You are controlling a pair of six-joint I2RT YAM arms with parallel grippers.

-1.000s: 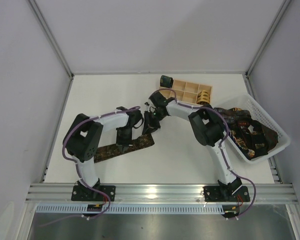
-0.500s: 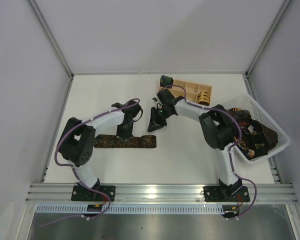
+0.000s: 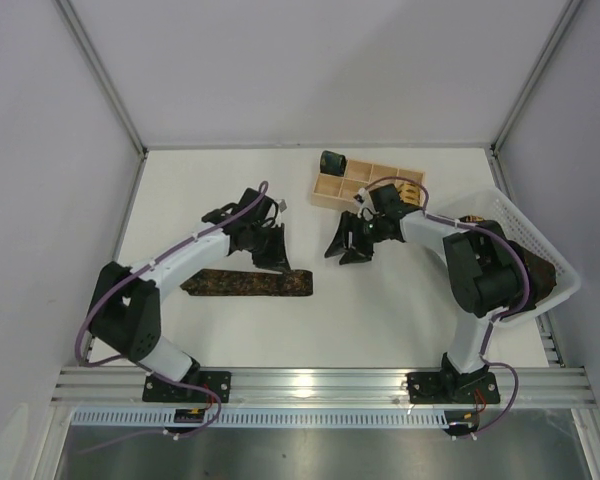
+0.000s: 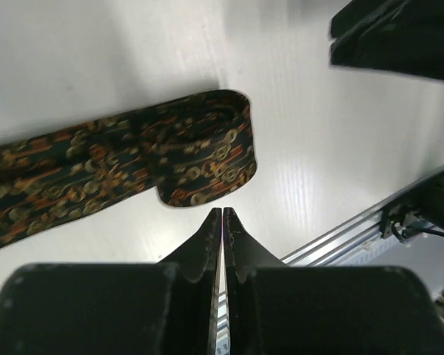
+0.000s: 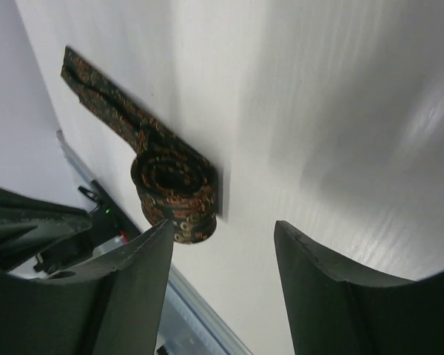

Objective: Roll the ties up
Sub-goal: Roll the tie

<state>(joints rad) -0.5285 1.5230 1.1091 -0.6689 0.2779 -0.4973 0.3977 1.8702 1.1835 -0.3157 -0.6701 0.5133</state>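
One tie (image 3: 242, 284) lies flat across the table, dark with tan-orange patterns. Its right end is curled into a loose coil (image 4: 201, 157), which also shows in the right wrist view as the coil (image 5: 176, 194). My left gripper (image 3: 277, 263) hovers just behind that end, apart from it. Its jaws are shut on nothing in the left wrist view (image 4: 222, 214). My right gripper (image 3: 344, 250) is to the right of the coil, open and empty (image 5: 222, 225). Two rolled ties are at the wooden tray (image 3: 352, 190): a dark green one (image 3: 331, 160) and a tan-gold one (image 3: 410, 192).
A white mesh basket (image 3: 570, 283) at the right edge holds more dark ties (image 3: 540, 266). The right arm's elbow (image 3: 485, 275) hangs over the basket. An aluminium rail (image 3: 320, 385) runs along the near table edge.
The right gripper let go of the tie's end, opened and drew back to the right. The left gripper lifted off the tie and moved to the far side; the tie now lies straighter.
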